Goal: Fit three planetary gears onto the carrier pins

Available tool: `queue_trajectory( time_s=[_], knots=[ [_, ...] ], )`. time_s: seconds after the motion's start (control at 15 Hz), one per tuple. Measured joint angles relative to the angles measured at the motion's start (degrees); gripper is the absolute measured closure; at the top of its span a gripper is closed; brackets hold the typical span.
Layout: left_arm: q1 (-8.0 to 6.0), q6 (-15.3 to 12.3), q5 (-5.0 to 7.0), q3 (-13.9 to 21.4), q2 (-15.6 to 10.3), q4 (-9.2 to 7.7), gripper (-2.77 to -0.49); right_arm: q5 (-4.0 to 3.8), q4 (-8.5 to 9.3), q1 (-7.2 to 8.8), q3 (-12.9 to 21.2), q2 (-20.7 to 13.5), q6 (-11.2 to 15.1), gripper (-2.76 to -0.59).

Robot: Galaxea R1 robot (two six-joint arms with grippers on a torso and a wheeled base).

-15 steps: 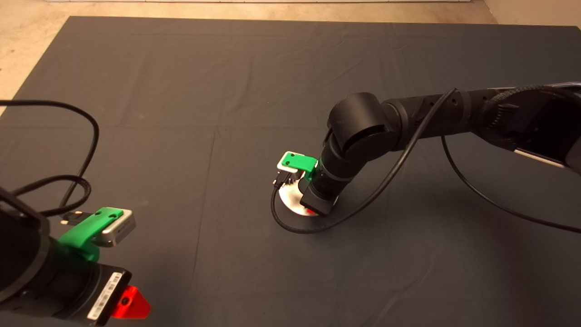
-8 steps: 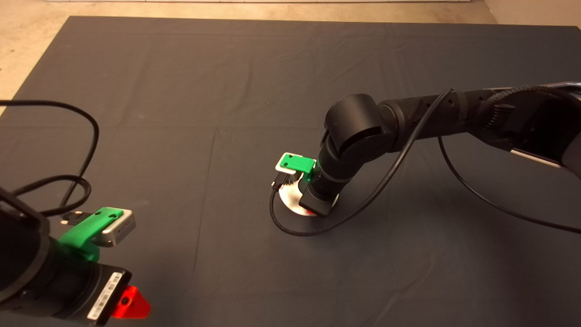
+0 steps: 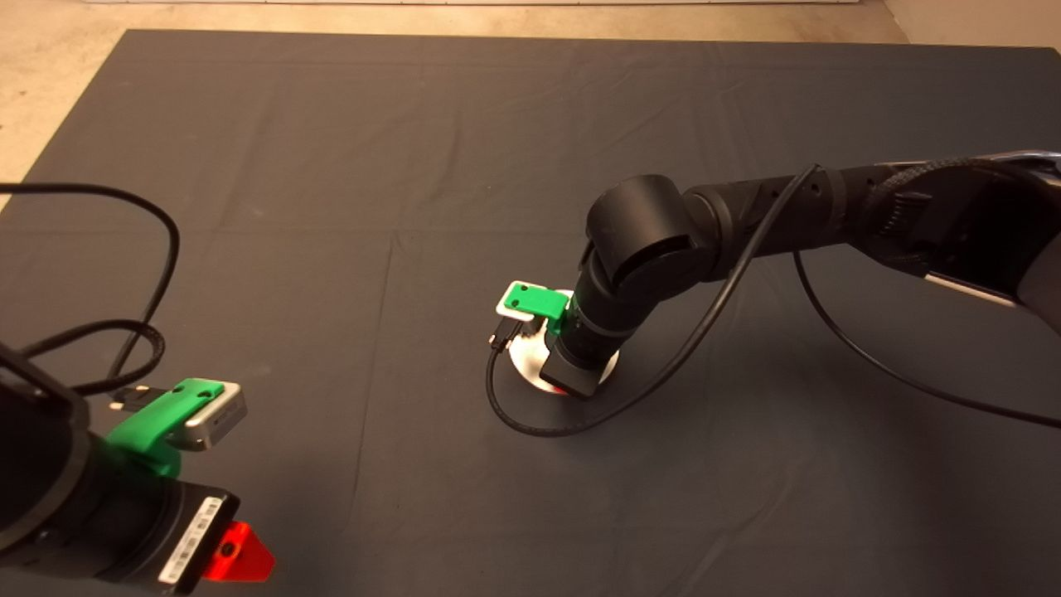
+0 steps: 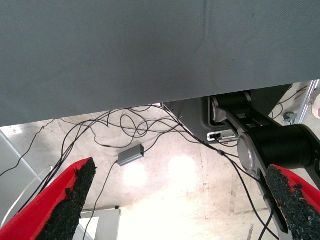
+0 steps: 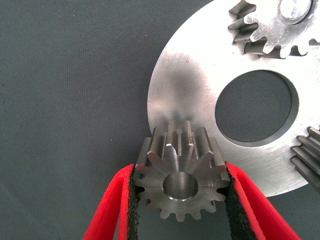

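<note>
Right gripper (image 3: 562, 386) first: from the head camera I see its arm reach in from the right and bend down over the silver disc (image 3: 524, 365) near the middle of the dark mat (image 3: 414, 166) on the tabletop. The wrist hides most of the disc, so I cannot make out any gear or pin from up here. A black cable (image 3: 530, 419) loops above the mat just beside the disc. At the lower left edge the left gripper (image 3: 240, 554) waits, well apart from the disc.

On the left wrist camera I see the left gripper (image 4: 182, 205) with its red fingers (image 4: 47, 207) spread wide and nothing between them; beyond the edge of the mat lie the floor, some loose cables and a small grey box (image 4: 131, 155).

On the right wrist camera the right gripper (image 5: 180, 205) pinches one planetary gear (image 5: 181, 179) between its black pads, the bore facing me, held at the rim of the disc (image 5: 185, 85). Two more gears sit on the disc: one (image 5: 272, 25) on a carrier pin (image 5: 295, 9) whose tip shows through its hole, another (image 5: 307, 157) cut off at the picture's edge.
</note>
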Motion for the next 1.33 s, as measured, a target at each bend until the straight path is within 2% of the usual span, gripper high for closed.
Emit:
queue_trajectory(
  time_s=[0.4,0.53,1.0,1.33],
  knots=[
    [0.00,0.0,0.00,0.0,0.0,0.00,-2.47,0.09,-0.02,0.00,0.0,-0.1,0.0,-0.95],
    [0.00,0.0,0.02,0.0,0.0,0.00,-2.47,0.59,0.00,0.01,0.0,-0.6,0.0,-0.95],
    [0.00,0.0,0.00,0.0,0.0,0.00,-2.47,1.10,0.00,0.04,0.0,-1.2,0.0,-0.95],
    [0.00,0.0,0.00,0.0,0.0,0.00,-2.47,1.11,0.00,0.11,0.1,-1.6,0.0,-0.95]
  ],
)
